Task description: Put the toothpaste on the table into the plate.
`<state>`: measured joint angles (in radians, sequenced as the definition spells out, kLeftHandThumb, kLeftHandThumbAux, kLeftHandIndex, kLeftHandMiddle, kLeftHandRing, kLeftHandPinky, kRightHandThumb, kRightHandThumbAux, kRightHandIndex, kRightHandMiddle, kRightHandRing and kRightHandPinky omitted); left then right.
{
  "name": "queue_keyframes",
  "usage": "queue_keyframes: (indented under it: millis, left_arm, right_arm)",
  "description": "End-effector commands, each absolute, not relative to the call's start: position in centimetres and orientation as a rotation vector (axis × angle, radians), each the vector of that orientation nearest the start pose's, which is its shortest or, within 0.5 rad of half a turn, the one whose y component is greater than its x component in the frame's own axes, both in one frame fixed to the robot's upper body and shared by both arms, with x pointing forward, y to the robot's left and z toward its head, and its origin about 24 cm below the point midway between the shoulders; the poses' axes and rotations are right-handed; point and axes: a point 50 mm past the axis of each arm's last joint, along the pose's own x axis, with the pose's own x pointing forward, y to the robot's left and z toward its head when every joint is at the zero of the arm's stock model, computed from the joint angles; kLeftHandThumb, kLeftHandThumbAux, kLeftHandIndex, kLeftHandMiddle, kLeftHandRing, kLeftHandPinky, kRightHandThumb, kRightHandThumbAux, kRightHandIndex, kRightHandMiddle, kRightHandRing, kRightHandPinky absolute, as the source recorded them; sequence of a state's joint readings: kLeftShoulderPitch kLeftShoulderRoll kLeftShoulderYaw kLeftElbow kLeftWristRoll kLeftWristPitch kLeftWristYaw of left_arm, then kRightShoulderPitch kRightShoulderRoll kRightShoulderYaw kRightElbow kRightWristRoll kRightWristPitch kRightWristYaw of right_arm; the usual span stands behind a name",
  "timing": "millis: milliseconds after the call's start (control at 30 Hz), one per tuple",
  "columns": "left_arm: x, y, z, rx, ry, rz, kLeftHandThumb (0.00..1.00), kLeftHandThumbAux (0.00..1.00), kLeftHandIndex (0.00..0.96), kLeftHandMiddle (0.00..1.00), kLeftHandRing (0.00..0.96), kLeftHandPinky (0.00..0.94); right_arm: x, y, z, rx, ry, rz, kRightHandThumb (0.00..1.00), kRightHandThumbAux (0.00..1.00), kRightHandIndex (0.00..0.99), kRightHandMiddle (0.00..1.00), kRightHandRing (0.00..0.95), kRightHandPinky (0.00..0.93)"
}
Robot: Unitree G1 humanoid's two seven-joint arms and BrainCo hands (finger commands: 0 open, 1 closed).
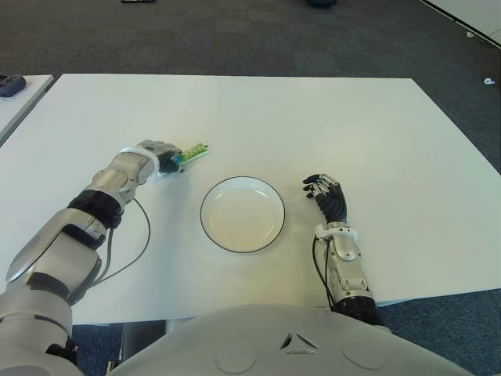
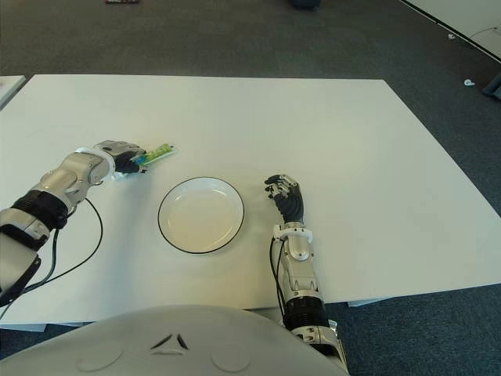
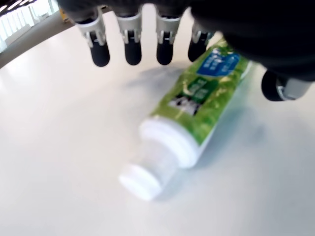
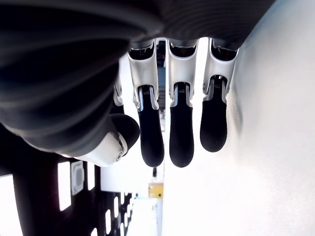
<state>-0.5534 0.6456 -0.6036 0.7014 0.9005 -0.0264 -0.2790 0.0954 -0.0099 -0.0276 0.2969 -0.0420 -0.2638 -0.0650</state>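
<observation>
— White desk [image 1: 329, 117], item one: what lies on it?

— Toothpaste tube [image 3: 206, 88], green label with a blue patch, white cap. It lies flat on the desk, to the robot's left of the plate [image 1: 275, 227] and apart from it. In the eye views its far end points away from the left hand, angled toward the desk's far side.

— Item two, the plate?

— Round, white, thin dark rim, near the desk's front edge, between the two hands. Nothing in it.

— Left hand [image 1: 160, 157]?

— Positioned over the near part of the tube. In its wrist view four dark fingertips hang above the tube with desk surface showing between them and the label; the thumb sits at the tube's other side. Fingers [image 3: 132, 46] extended, not closed around the tube; no contact with it can be made out. The tube's cap end sticks out clear of the hand.

— Right hand [image 1: 329, 197]?

— Just to the robot's right of the plate, not touching it, palm side turned toward the plate. Fingers [image 4: 181, 132] curled and loose, holding nothing.

— Other entries?

— Dark grey carpet [image 1: 235, 35] beyond the desk. A second white surface [image 1: 19, 98] at the far left with a dark object [image 1: 11, 84] on it, too small to identify.
</observation>
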Motion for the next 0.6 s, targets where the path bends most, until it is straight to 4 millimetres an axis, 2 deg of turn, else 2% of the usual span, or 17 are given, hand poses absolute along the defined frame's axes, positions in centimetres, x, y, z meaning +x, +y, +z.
queue_keyframes:
  millis: [33, 367, 500, 600]
  left_arm:
    - [31.7, 23.0, 2.1, 1.762, 0.452, -0.655, 0.472, 0.206, 0.0, 0.0, 0.0, 0.0]
    - [30.7, 22.5, 2.5, 1.674, 0.519, -0.594, 0.497, 0.251, 0.0, 0.0, 0.0, 0.0]
    - [30.5, 22.1, 1.1, 1.642, 0.529, -0.508, 0.484, 0.248, 0.0, 0.0, 0.0, 0.0]
    - [30.4, 22.1, 1.0, 1.624, 0.527, -0.46, 0.483, 0.247, 0.0, 0.0, 0.0, 0.0]
  right_arm:
    - [21.5, -16.7, -3.1, -0.05, 0.184, -0.119, 0.709, 0.73, 0.431, 0.475, 0.491, 0.521]
    - [21.5, -16.7, -3.1, -0.044, 0.192, -0.12, 0.709, 0.73, 0.431, 0.472, 0.483, 0.508]
    - [21.5, -16.6, -3.0, -0.044, 0.191, -0.118, 0.708, 0.729, 0.431, 0.473, 0.486, 0.518]
    - [21.4, -16.6, -3.0, -0.044, 0.186, -0.117, 0.708, 0.729, 0.431, 0.475, 0.488, 0.521]
